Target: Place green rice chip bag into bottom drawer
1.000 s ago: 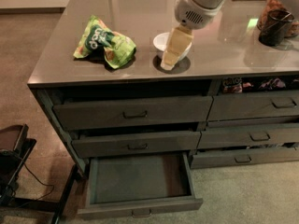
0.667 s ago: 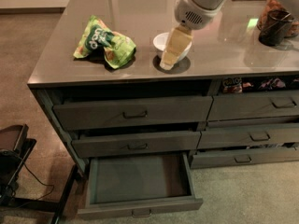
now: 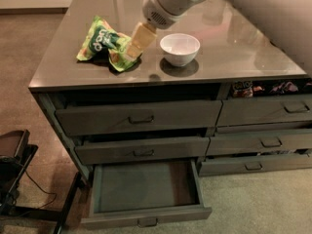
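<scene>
- Concrete floor (image 3: 273,204), grey-brown, runs round the unit on all sides in view.
- Big grey drawer cabinet (image 3: 48,111) fills most of the view; glossy top (image 3: 229,48) w/ light reflections.
- Robot arm (image 3: 168,1), white/light grey, comes in from upper right and angles down-left over the top.
- Left (wider) stack has 3 drawers. The bottom drawer (image 3: 146,184) is pulled well out, inside dark and bare, small metal handle (image 3: 146,223) on its front.
- Upper two drawers of that stack (image 3: 141,116) are only slightly out, each w/ a small handle.
- Right, narrower stack (image 3: 265,111): 3 drawers, slightly ajar. Some coloured packs show in the gap above the top one; can't tell what they are.
- Black stand (image 3: 12,155) w/ a cable sits on the floor at lower left, beside the cabinet.
- Green rice chip bag (image 3: 100,38) lies crumpled on the top near the left-front part, well apart from the open drawer below.
- White bowl (image 3: 179,48) stands upright on the top, just right of the bag, not touching it.
- Gripper (image 3: 130,52), tan, tilted down-left, tip at the bag's right edge, btwn bag and bowl. Open or closed: can't tell. Held above the top; whether it touches or grasps the bag isn't clear.
</scene>
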`<state>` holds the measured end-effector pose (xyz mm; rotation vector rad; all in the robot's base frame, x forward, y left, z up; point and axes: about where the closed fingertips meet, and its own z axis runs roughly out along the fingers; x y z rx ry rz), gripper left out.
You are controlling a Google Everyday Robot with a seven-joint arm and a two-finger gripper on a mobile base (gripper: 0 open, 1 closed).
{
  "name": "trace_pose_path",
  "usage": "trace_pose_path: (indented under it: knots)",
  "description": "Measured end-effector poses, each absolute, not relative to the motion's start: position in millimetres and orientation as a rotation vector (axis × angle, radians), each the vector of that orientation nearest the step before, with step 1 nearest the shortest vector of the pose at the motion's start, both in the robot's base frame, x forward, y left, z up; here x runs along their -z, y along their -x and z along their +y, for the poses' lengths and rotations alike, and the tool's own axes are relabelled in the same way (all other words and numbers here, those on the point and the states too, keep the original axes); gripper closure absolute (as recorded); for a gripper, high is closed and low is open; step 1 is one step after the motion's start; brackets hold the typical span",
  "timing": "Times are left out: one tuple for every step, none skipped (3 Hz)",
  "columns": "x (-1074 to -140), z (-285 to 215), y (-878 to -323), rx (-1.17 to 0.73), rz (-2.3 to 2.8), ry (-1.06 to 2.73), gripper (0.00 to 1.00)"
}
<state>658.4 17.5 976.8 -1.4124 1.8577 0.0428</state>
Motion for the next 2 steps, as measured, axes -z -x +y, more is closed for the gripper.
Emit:
trace_pose_path:
  knots:
    - [-973.6,63.1,-678.9,-0.068,1.785,1.371,0.0]
    - [-962.8,95.4,-693.0,-0.072,1.783,1.353,0.0]
